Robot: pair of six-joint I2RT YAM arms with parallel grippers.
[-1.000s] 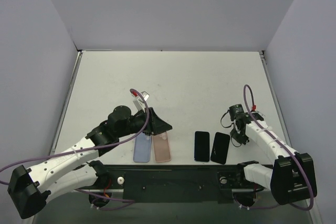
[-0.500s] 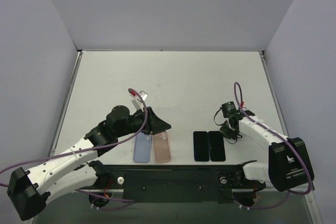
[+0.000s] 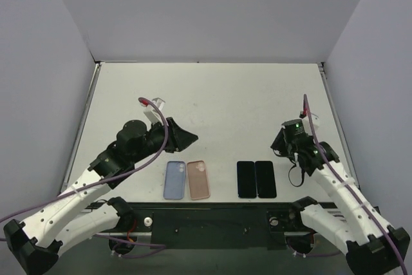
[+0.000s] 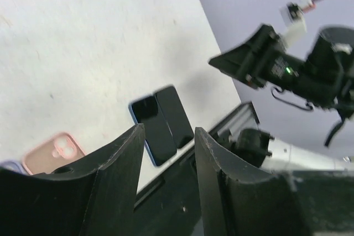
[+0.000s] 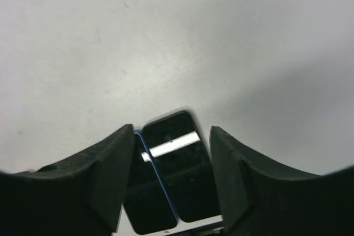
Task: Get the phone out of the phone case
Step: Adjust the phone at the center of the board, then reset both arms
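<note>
Both parted wide, holding nothing: left claw [image 4: 166,131], right claw [image 5: 171,136]. Just drawn up and back from the row. Below, at table's [image 3: 212,94] 6 o'clock, phones [image 3: 247,179] now squared side by side, one skewed a second ago; at their 9 o'clock, blue case [image 3: 174,180], pink case [image 3: 198,180], bare. Probably done.

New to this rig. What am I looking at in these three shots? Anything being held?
Two robot arms are bolted at the near edge of the table, each ending in a two-finger gripper. The overhead picture looks down from behind them. The other two come from a camera on each wrist, so the dark shapes at the bottom are that arm's own fingers. On the table lie a blue case, a pink case, the left phone and the right phone, both black, side by side. The left gripper and right gripper are both open, holding nothing.
</note>
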